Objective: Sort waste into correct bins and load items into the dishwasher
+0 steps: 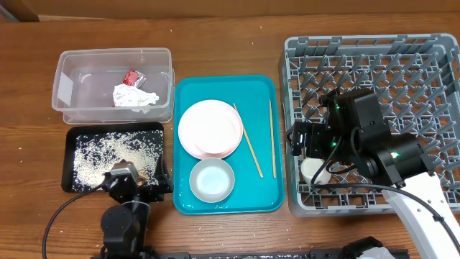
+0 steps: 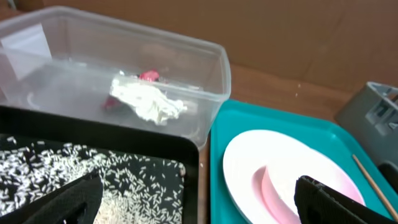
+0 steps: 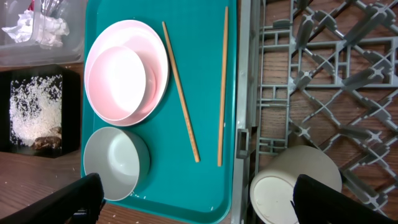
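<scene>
**A Big Brown Table**

Everything sits on a wooden table [image 1: 230, 43]. The wood is a warm, reddish brown. Long thin lines run across it from side to side. Some lines are dark and some are light, like stripes. The top looks flat and smooth. The light is soft and even, with no bright spots on the wood. The shadows on it are faint and stay close to the things that make them. From above, the wood reaches both sides and the near edge of the view.
</scene>
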`<action>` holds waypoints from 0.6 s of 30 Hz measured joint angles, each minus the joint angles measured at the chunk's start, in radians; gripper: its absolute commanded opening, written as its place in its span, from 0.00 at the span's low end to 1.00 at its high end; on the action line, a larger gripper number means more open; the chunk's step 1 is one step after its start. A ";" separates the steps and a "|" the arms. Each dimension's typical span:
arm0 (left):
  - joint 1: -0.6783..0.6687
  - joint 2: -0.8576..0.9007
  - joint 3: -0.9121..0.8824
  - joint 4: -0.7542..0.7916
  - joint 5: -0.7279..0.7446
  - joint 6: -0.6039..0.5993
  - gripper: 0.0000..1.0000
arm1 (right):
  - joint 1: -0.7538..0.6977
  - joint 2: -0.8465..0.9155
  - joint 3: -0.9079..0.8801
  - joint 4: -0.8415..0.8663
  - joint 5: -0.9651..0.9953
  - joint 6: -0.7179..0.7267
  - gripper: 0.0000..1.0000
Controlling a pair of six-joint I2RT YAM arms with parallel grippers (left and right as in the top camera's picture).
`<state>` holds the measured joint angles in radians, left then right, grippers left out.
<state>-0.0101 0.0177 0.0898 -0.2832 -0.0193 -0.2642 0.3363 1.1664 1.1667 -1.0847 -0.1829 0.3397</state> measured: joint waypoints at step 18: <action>0.000 -0.001 0.000 0.010 0.000 -0.018 1.00 | 0.000 0.000 0.000 0.005 -0.001 0.002 1.00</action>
<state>-0.0101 0.0166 0.0898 -0.2733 -0.0193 -0.2825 0.3363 1.1664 1.1667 -1.0798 -0.1841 0.3420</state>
